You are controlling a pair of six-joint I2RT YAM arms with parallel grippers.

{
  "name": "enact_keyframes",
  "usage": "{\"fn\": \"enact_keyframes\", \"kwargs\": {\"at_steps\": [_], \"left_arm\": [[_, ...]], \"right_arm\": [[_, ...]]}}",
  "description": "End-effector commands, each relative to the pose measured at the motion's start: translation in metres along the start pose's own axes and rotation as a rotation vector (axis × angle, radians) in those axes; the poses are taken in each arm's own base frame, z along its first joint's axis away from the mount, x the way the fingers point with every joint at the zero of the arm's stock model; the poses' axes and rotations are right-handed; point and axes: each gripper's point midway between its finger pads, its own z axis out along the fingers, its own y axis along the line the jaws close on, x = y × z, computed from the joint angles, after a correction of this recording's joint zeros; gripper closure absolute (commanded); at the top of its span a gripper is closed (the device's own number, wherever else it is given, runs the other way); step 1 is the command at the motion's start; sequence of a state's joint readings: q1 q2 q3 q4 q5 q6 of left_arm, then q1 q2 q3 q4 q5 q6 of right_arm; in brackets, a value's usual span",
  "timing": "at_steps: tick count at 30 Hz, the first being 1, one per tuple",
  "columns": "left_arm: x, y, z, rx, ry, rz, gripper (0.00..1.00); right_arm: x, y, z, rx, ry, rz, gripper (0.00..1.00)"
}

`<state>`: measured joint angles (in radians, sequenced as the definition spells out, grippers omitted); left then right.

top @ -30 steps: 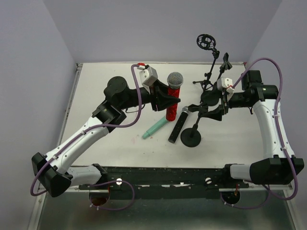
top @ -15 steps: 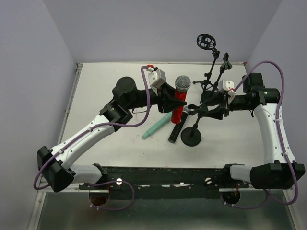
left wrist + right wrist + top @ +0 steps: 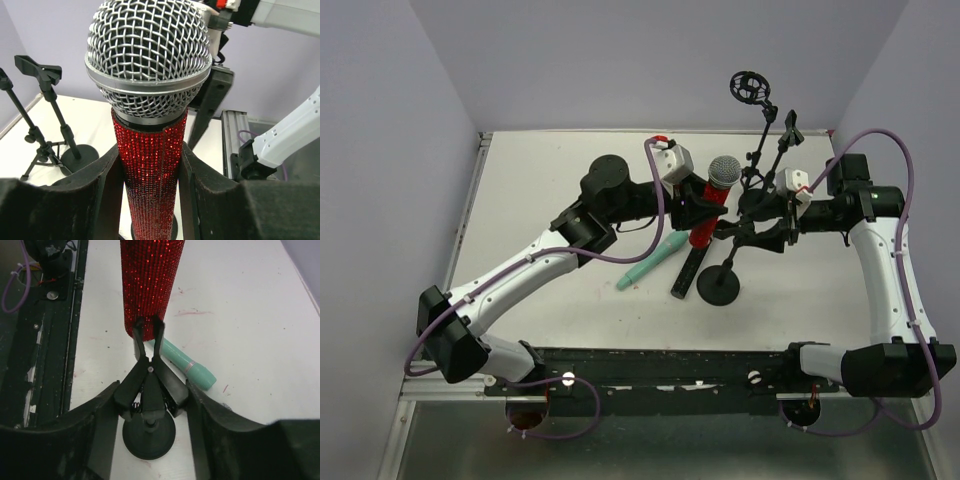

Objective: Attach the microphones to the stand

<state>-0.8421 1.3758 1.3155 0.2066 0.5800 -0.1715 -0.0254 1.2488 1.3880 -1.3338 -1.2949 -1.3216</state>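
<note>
Bringing the red glitter microphone with silver mesh head (image 3: 712,205) up to the black spring clip (image 3: 149,371) on the black round-base stand (image 3: 719,287). Gripping the sparkly barrel upright in the left gripper (image 3: 694,212), fingers (image 3: 105,195) closed hard on both sides, below the mesh head. Pinching the clip's two wings with the right gripper (image 3: 150,395), fingers pressed in, prongs parted a little at the mouth. Overlapping in the right wrist view: red barrel's lower end and clip prongs; cannot tell whether touching or just short.

Lying flat just left of the stand base: mint-green stick microphone (image 3: 650,262) and, between it and the base, black stick microphone (image 3: 687,270), neither mounted.

Judging the step: seating the first of three microphones, task early.

Next move, as a guess: keep the clip squeezed wide, slide the barrel fully between the prongs, ease the right fingers off so the clip bites, only then open the left. Calls for close alignment; a sideways shove could probably tip the stand.
</note>
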Motion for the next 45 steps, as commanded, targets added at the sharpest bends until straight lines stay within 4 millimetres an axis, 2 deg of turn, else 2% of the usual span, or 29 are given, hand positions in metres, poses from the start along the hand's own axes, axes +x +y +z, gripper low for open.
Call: {"fn": "enact_keyframes", "kwargs": {"at_steps": [1,2,4,11,13,17,19,21,29,41,45], "left_arm": [[-0.011,0.005,0.008,-0.01,-0.048,0.054,1.0],[-0.011,0.004,0.008,-0.007,-0.048,0.054,1.0],[-0.01,0.004,0.008,-0.007,-0.049,0.053,1.0],[-0.01,0.001,0.004,-0.005,-0.052,0.062,1.0],[-0.01,0.001,0.003,-0.004,-0.052,0.063,1.0],[-0.009,-0.001,0.001,-0.003,-0.057,0.069,1.0],[-0.01,-0.003,0.001,0.006,-0.066,0.071,1.0],[-0.013,-0.005,0.002,0.021,-0.077,0.068,1.0],[-0.012,-0.008,0.009,0.059,-0.107,0.04,1.0],[0.031,0.0,0.02,0.072,-0.076,-0.023,1.0],[0.036,0.001,0.024,0.067,-0.103,-0.044,1.0]], "right_arm": [[-0.002,0.021,0.001,-0.031,-0.02,0.077,0.31],[-0.002,0.021,0.001,-0.031,-0.019,0.077,0.25],[-0.001,0.021,0.001,-0.029,-0.014,0.074,0.21],[0.0,0.02,-0.001,-0.022,0.005,0.07,0.23],[-0.001,0.02,-0.001,-0.019,0.012,0.074,0.31],[0.001,0.019,-0.003,-0.012,0.029,0.076,0.64],[0.001,0.019,-0.003,-0.013,0.028,0.081,0.73],[0.0,0.02,-0.002,-0.015,0.022,0.082,0.78],[-0.002,0.02,-0.001,-0.021,0.003,0.09,0.81],[-0.003,0.023,0.0,-0.026,-0.01,0.096,0.82],[-0.002,0.023,0.0,-0.028,-0.013,0.1,0.82]]}}
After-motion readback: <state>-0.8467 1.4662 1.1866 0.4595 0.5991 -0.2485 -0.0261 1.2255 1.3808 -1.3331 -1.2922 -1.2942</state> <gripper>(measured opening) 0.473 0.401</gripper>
